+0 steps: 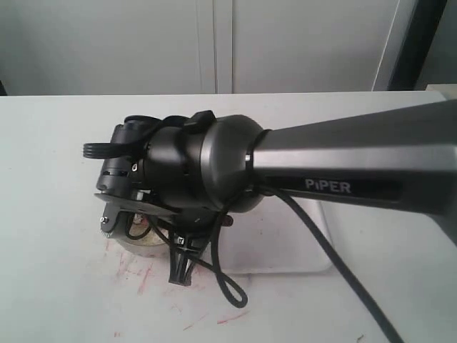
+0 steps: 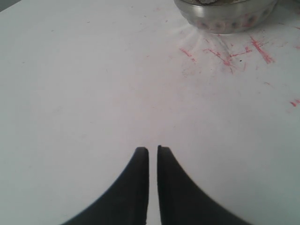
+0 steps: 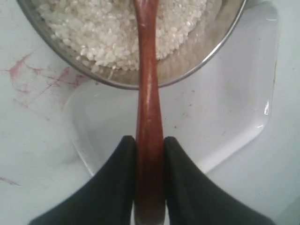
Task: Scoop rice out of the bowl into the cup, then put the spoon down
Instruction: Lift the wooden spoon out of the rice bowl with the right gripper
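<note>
My right gripper (image 3: pixel 150 140) is shut on the slim handle of the reddish-brown wooden spoon (image 3: pixel 147 70). The spoon's far end reaches over the rim into the wide steel bowl (image 3: pixel 202 60), which holds off-white rice (image 3: pixel 93 33); the scoop is cut off by the frame. In the exterior view the right arm (image 1: pixel 321 164) hides most of the bowl, and only a sliver of the bowl (image 1: pixel 143 241) shows under its wrist. My left gripper (image 2: pixel 153 150) is slightly open and empty, low over bare table, facing a steel vessel (image 2: pixel 225 16). I cannot tell whether that vessel is the bowl or the cup.
A white tray (image 3: pixel 225 108) lies under and beside the bowl, also seen under the arm as the tray (image 1: pixel 300 250). Red scuff marks (image 2: pixel 225 54) stain the white table near the steel vessel. A black cable (image 1: pixel 321 250) hangs from the right arm.
</note>
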{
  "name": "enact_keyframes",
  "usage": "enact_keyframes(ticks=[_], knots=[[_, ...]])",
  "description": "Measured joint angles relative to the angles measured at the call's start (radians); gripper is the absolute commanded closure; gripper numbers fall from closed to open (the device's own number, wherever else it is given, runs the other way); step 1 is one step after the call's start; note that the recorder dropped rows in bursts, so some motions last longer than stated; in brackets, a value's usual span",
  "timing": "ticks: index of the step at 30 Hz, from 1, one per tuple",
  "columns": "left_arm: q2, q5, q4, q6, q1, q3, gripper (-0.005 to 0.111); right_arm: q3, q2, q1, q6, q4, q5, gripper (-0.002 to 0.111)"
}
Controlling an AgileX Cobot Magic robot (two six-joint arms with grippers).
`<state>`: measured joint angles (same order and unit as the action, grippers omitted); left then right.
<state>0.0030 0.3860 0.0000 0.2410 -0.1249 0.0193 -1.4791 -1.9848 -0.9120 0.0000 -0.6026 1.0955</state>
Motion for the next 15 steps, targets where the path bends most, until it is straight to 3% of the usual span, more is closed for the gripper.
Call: enact_keyframes(ticks=[15], knots=[[0.000,0.000,0.000,0.000,0.000,0.000,0.092,0.000,0.036,0.055,0.042,0.119,-0.002,0.108]])
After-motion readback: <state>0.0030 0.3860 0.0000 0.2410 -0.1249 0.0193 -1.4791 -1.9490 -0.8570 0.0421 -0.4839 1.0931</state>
